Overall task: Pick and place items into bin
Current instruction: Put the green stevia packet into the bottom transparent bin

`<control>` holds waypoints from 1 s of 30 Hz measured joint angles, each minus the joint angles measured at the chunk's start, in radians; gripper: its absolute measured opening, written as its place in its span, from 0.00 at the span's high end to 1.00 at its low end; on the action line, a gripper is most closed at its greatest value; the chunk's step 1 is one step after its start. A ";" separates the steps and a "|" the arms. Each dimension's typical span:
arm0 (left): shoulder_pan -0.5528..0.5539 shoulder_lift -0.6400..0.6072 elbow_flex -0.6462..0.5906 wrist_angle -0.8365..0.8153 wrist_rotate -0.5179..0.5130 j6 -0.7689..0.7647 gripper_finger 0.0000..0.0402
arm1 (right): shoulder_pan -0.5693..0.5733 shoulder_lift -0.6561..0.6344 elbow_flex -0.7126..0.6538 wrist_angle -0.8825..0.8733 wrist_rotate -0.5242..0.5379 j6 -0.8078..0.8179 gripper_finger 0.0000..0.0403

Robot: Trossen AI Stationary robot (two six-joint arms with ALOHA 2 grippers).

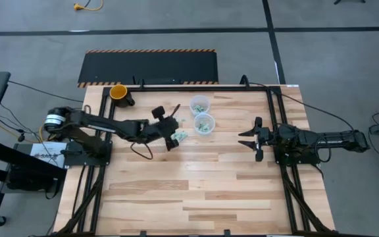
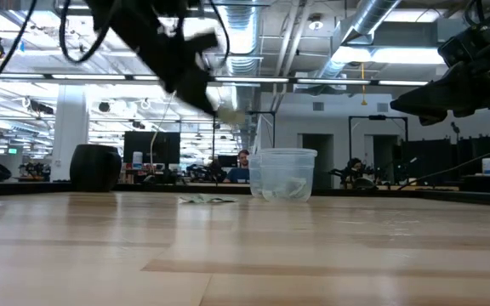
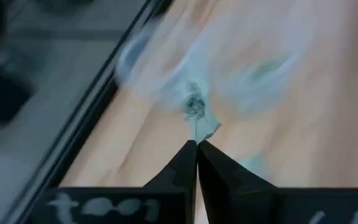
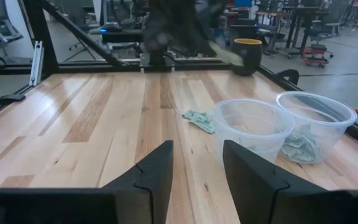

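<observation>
My left gripper point(image 1: 175, 136) hangs above the table's middle, shut on a small green-and-white packet point(image 3: 199, 117), just left of two clear plastic cups. The nearer cup point(image 1: 204, 124) and the farther cup point(image 1: 199, 104) both stand upright and hold green-and-white packets. One or two more packets point(image 1: 179, 122) lie flat on the table beside the cups, also seen in the right wrist view point(image 4: 197, 118). My right gripper point(image 1: 250, 138) waits open at the table's right side, pointing at the cups point(image 4: 253, 130). My left gripper pinches the packet by one edge point(image 3: 197, 134) between its two shut fingers. The packet sticks out past the fingertips and is lifted clear of the table point(image 2: 232, 115). The fingers slant down toward the cups.
A black cup with a yellow inside point(image 1: 119, 92) stands near the table's far left corner. Dark frame rails point(image 1: 275, 118) run along the left and right sides. Bare wood point(image 1: 196, 191) fills the near half of the table.
</observation>
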 joint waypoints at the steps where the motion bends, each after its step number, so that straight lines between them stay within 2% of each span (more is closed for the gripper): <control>1: -0.006 -0.021 0.000 0.039 0.042 0.016 1.00 | 0.000 0.000 0.000 0.001 0.000 0.000 0.67; 6: -0.005 -0.064 0.002 0.282 0.295 0.070 1.00 | 0.000 0.000 0.000 0.000 0.000 0.000 0.67; 8: 0.000 -0.061 0.002 0.346 0.337 0.079 1.00 | 0.000 0.000 0.000 0.000 0.000 0.000 0.67; 15: 0.057 -0.057 0.002 0.369 0.339 0.081 1.00 | 0.000 0.000 0.000 0.000 0.000 0.000 0.67; 19: 0.094 -0.057 0.002 0.381 0.395 0.033 1.00 | 0.000 0.000 0.000 0.000 0.000 0.000 0.67; 24: 0.117 0.041 0.002 0.499 0.443 -0.066 1.00 | 0.000 0.000 0.000 0.000 0.000 0.000 0.67; 30: 0.123 0.117 0.001 0.539 0.450 -0.087 1.00 | 0.000 0.000 0.000 0.006 0.000 0.000 0.67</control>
